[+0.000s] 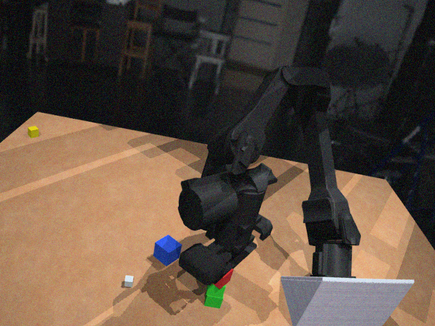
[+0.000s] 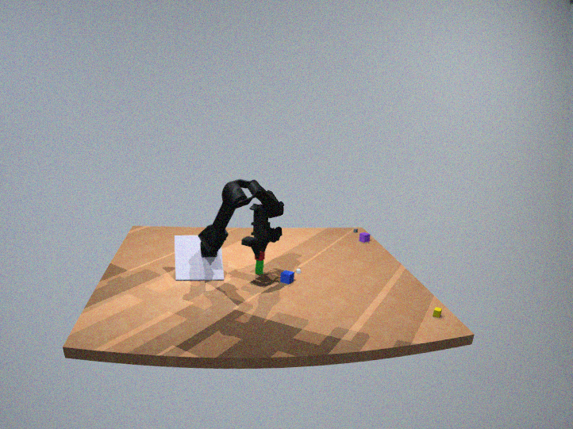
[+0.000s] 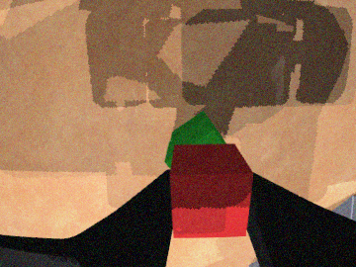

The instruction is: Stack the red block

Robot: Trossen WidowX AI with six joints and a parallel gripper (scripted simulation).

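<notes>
— Where is the red block (image 3: 212, 189)?
— Gripped between my fingers, right above the green tower (image 1: 214, 296) on the table (image 2: 334, 300), beside a blue block (image 1: 167, 249).

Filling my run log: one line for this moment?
gripper: shut on red block | block: atop green tower, contact unclear | tower: upright | release: not yet
</notes>
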